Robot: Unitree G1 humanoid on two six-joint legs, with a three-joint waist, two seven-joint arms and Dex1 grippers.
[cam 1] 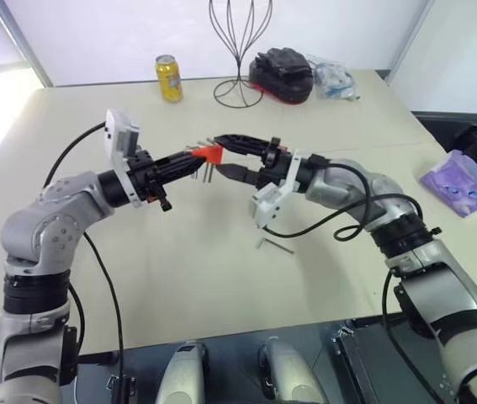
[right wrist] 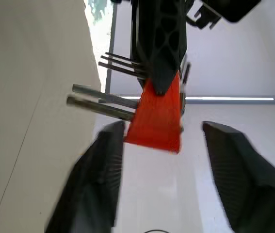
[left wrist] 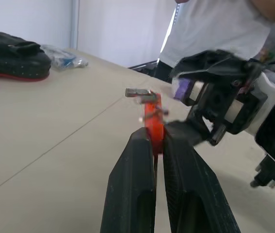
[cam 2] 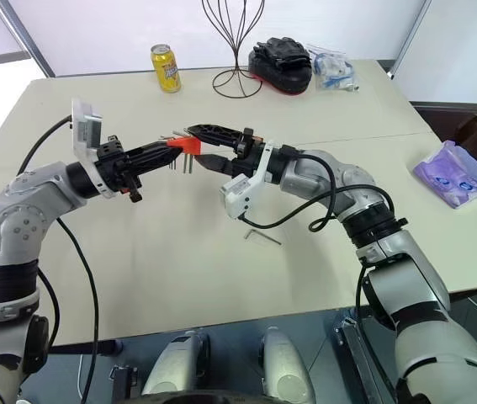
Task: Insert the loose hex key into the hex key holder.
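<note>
The red-orange hex key holder [cam 1: 211, 154] hangs above the middle of the table, with short grey keys sticking out of it. My left gripper [cam 1: 194, 158] is shut on one end of it; in the left wrist view the holder [left wrist: 153, 127] is pinched between the two black fingers [left wrist: 132, 184]. From the opposite side my right gripper [cam 1: 225, 157] stands open, a finger on either side of the holder [right wrist: 156, 116] without clamping it. The loose hex key [cam 1: 273, 246], a thin dark rod, lies on the table below my right forearm.
Along the far edge of the table [cam 1: 179, 278] stand a yellow can [cam 1: 169, 78], a black wire stand [cam 1: 240, 50], a black and red case [cam 1: 282, 71] and a clear plastic bag [cam 1: 332, 80]. A purple packet [cam 1: 461, 183] lies at the right. A person in a white shirt [left wrist: 210, 29] stands beyond the table.
</note>
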